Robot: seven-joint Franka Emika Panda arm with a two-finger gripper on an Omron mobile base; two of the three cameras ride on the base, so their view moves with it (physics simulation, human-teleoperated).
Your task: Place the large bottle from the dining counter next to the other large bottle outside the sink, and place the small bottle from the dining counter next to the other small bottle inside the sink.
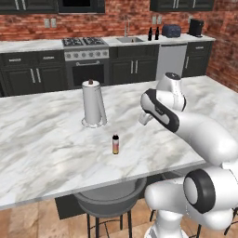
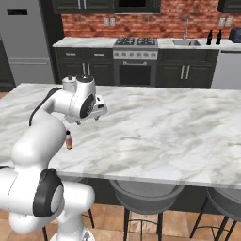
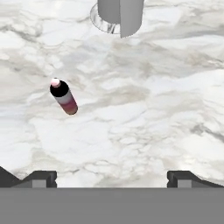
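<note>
on the dining counter [image 1: 46, 139] your small bottle [image 1: 115, 144] stands upright, near the paper towel holder [image 1: 93, 103]. your gripper [image 3: 112, 177] hovers to the right of it, jaws spread and empty. it looks light, rigid, tippy; take it around the mid-body.

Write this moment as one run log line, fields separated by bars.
pincer: open, holds nothing | small bottle: upright on dining counter, untouched | paper towel roll: behind bottle | phase: approach
</note>
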